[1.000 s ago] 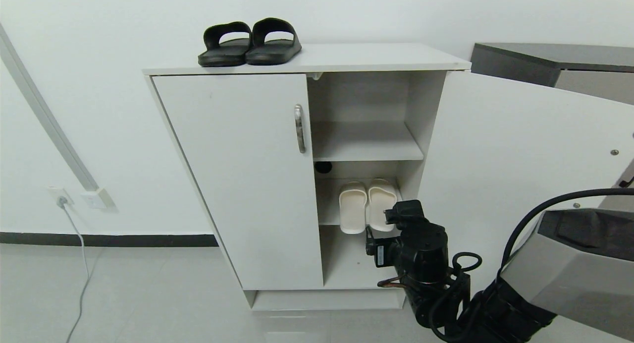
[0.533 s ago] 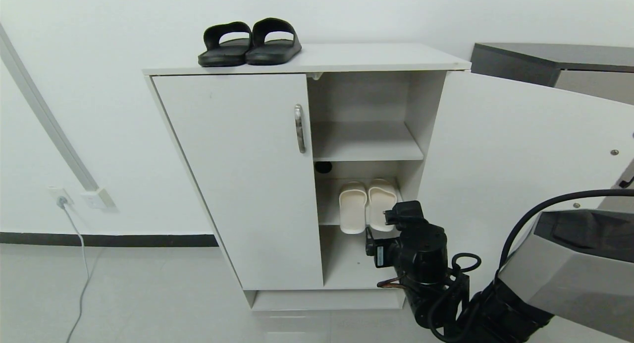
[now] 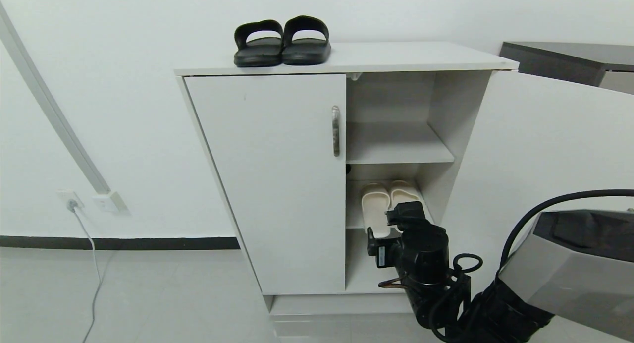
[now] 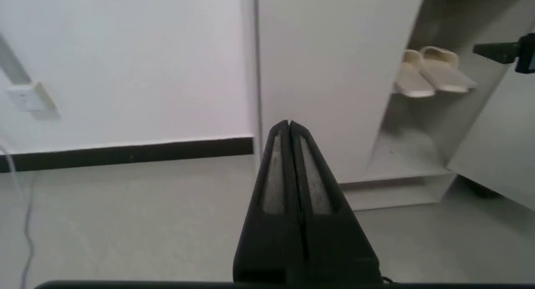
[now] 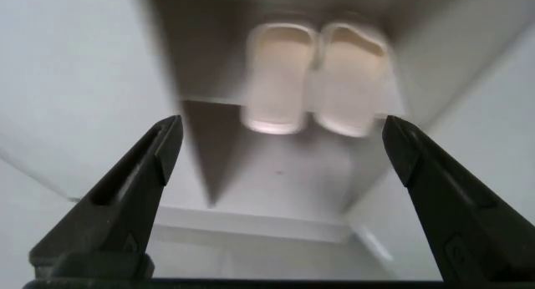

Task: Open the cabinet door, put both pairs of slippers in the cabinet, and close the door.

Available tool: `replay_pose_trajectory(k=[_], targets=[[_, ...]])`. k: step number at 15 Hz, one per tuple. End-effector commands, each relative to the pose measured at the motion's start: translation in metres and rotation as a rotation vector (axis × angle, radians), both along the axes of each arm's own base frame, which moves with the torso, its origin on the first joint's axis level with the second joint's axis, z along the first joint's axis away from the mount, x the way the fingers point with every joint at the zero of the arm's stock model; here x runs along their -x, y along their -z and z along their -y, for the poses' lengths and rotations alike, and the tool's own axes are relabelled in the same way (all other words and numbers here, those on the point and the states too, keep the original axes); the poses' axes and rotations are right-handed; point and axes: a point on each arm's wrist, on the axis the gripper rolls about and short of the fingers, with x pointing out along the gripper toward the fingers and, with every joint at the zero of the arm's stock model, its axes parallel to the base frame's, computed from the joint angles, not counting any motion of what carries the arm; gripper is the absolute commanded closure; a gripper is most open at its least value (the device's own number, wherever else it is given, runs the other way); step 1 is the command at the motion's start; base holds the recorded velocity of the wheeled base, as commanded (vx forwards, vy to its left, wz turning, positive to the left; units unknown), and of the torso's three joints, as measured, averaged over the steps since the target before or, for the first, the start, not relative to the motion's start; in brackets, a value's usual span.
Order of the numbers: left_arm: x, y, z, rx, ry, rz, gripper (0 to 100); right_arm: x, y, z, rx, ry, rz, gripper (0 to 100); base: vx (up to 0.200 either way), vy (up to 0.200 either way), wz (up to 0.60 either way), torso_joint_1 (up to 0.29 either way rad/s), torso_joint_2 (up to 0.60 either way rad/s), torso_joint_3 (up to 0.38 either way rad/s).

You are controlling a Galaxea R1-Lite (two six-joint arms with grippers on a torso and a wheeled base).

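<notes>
While the white pair [image 3: 376, 206] sits on the middle shelf [image 3: 354, 210], the black pair [image 3: 282, 41] waits on the cabinet top [image 3: 421, 55], next to fetch. The right gripper [image 5: 282, 134] gapes empty; the left gripper [image 4: 288, 134] is closed on nothing.

The right gripper [image 3: 403, 214] covers the near ends of the cream slippers [image 3: 376, 204] on the cabinet's [image 3: 346, 58] middle shelf; in the right wrist view they are blurred. The open door [image 3: 545, 144] is cut off beside the cabinet, and the closed door [image 3: 277, 184] hides the cabinet's left half.
</notes>
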Motion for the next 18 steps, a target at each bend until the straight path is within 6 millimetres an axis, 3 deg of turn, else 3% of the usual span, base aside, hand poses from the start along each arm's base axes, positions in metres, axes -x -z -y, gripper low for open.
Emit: replay_pose_trajectory(k=[1,9,18], targets=[[-0.0001,0.0000,-0.0001,0.000,0.001,-0.002,100,-0.0002,0.0010,0.0001,0.003,0.001,-0.001,0,0.000,0.200,0.00,0.002,0.00,-0.002],[-0.0001,-0.0001,0.0000,0.002,-0.001,0.000,100,-0.0002,0.0009,0.0000,0.000,0.001,0.000,0,0.000,0.200,0.00,0.002,0.00,0.005],[-0.0001,0.0000,0.0000,0.003,-0.001,-0.002,100,0.0082,0.0005,0.0076,-0.041,-0.104,0.052,0,0.000,0.000,0.00,0.000,0.00,0.000]])
